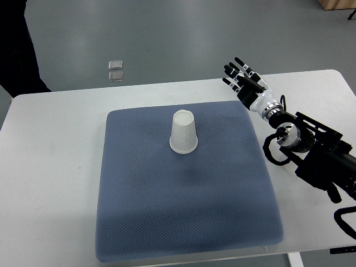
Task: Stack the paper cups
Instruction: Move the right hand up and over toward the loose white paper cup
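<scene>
I see one white paper cup (183,134) standing upside down, narrow base up, on the upper middle of the blue-grey mat (183,222); whether it is a single cup or several nested I cannot tell; the mat lies on a white table (50,183); my right hand (243,79) hangs at the upper right over the table's far edge, fingers spread and holding nothing, well apart from the cup.

**One cup on the mat, hand off to the side**

A white paper cup (183,132) stands upside down on a blue mat (183,222) covering the white table (50,167). In the upper right of the frame, the right hand (243,78) hovers with fingers spread, holding nothing.
</scene>
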Motion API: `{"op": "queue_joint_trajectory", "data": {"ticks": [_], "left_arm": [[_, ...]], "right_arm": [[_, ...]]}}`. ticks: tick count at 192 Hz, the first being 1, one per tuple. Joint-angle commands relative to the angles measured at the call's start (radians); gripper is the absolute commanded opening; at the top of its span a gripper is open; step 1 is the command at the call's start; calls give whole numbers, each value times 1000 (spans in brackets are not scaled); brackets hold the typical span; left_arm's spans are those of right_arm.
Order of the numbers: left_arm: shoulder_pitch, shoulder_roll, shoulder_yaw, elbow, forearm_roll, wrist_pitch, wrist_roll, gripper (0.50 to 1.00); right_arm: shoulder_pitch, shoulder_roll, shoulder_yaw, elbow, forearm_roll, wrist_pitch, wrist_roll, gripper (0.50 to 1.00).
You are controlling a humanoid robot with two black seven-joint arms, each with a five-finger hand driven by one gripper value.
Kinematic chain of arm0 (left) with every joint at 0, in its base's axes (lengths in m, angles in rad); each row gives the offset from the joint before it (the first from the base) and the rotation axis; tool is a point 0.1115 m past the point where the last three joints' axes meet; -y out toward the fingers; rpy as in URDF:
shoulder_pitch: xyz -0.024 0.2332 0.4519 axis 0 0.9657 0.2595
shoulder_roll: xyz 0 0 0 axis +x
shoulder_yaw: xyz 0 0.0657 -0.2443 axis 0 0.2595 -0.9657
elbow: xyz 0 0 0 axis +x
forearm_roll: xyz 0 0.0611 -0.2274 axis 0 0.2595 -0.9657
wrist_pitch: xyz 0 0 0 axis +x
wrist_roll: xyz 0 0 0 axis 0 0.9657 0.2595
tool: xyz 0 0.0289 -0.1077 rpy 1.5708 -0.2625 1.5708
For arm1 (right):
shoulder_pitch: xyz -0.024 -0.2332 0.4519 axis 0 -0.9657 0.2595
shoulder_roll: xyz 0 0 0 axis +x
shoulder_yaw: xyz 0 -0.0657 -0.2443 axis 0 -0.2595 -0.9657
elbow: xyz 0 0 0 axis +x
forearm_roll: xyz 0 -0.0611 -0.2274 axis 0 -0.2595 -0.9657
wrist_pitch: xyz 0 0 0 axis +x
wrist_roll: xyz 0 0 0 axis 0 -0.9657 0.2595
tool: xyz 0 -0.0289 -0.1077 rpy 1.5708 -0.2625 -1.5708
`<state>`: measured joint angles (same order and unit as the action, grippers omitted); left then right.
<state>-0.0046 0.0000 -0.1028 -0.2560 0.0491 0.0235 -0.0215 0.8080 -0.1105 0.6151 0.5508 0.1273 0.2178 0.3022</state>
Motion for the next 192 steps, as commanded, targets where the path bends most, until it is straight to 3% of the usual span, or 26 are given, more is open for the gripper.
{"op": "queue_joint_trajectory", "data": {"ticks": [1, 81, 123, 152, 192], "left_arm": [[0, 0, 0, 0, 0, 0, 0, 1000], [0, 0, 0, 0, 0, 1, 0, 1000], [-2, 0, 0, 0, 0, 1, 0, 1000], [-2, 0, 2, 0, 0, 1, 0, 1000], [-2, 0, 3, -22, 0, 1, 0, 1000]], "right_arm": [[0, 0, 0, 0, 0, 0, 0, 919], [8, -3, -1, 5, -78, 5, -6, 921], [51, -101, -48, 127, -336, 38, -14, 921], [195, -212, -321, 147, -380, 55, -12, 919], [506, -371, -816, 253, -474, 152, -14, 919]]}}
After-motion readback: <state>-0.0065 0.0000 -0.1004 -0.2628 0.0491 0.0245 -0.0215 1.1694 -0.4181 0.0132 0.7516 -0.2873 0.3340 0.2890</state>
